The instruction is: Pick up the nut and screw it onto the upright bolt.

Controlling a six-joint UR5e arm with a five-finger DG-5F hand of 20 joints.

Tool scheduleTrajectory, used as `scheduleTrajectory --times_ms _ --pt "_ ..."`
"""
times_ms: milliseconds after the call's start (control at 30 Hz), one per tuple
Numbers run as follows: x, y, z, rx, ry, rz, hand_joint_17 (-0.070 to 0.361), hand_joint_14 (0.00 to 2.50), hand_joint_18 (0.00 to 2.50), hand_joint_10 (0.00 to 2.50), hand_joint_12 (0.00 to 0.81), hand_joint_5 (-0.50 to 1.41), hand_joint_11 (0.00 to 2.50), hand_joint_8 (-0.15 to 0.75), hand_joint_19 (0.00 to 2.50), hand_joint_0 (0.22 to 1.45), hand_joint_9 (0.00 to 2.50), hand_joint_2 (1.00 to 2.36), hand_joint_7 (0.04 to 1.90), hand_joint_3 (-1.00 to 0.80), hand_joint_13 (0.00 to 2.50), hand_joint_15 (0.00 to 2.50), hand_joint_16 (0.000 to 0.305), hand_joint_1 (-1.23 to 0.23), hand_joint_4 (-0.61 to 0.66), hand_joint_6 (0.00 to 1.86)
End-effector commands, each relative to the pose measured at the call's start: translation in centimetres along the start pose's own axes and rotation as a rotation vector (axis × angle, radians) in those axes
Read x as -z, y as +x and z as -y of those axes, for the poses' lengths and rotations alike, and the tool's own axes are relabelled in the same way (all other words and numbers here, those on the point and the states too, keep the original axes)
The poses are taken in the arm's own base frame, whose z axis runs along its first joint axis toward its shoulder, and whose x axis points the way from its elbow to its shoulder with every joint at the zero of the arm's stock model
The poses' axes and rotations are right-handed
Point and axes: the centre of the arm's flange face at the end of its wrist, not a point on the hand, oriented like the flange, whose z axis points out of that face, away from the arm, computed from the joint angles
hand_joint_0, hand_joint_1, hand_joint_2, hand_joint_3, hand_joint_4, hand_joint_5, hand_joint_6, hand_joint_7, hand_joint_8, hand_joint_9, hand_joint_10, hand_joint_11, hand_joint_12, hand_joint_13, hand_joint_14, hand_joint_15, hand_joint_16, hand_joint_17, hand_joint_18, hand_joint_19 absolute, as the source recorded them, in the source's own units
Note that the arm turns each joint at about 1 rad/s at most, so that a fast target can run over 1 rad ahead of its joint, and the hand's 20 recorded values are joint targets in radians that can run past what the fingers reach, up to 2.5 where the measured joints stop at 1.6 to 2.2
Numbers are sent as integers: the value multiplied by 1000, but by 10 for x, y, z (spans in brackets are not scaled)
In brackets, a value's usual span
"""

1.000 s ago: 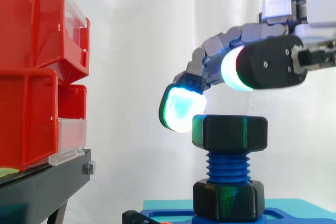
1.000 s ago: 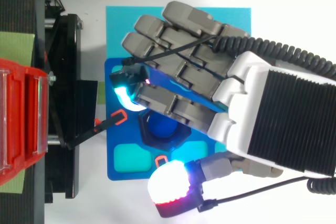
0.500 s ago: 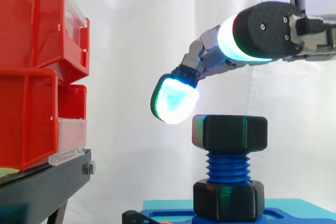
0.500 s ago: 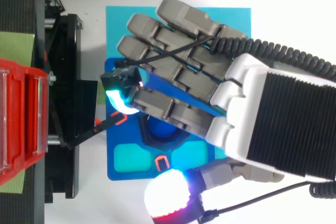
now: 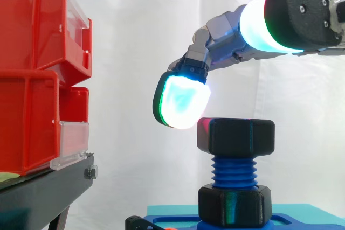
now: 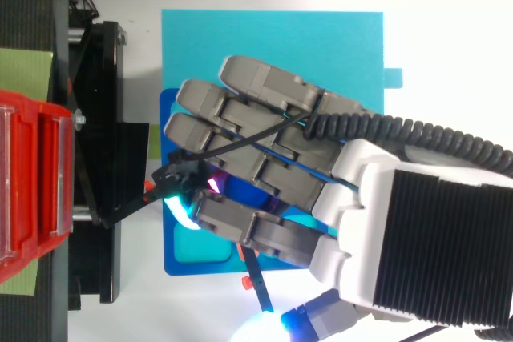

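Side view places the black nut (image 5: 235,134) at the very top of the upright blue bolt (image 5: 233,169). It sits level on the upper threads, with a band of bare thread between it and a second black hexagonal piece (image 5: 234,204) at the bolt's foot. The hand (image 6: 361,190) hovers above the bolt, and its fingers (image 5: 180,100) are stretched out, only loosely bent and closed round nothing. One glowing pad hangs at the nut's upper left corner, and whether it touches the nut cannot be told. Judged from this, the pickup and the placing on the bolt look done, since the nut rests on the bolt and not in the hand. How far the threads have caught is not readable. What seems left, if anything, is turning the nut further down the exposed thread, and the fingers would have to close on it again for that. By count there is one bolt, one nut at its top, one hexagonal piece at its base and one hand. The bolt stands on one blue plate (image 5: 167,222), which lies on one cyan mat (image 6: 272,38) on the white tabletop (image 6: 449,22). To the left, two red bins (image 5: 32,36) are stacked on one black stand (image 5: 48,187), well apart from the bolt.
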Motion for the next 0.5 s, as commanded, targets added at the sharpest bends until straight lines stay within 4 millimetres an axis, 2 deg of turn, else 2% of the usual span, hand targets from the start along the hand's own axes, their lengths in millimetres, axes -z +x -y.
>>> scheduleTrajectory --times_ms 0,467 --pt "1 1 -1 3 -10 -7 125 0 0 0 395 -167 0 268 0 482 267 1000 853 -500 165 0 56 -74 210 503" --pt "0 1 4 5 -36 -14 123 0 0 0 393 -159 0 271 0 487 274 1000 895 -500 175 0 54 -97 247 503"
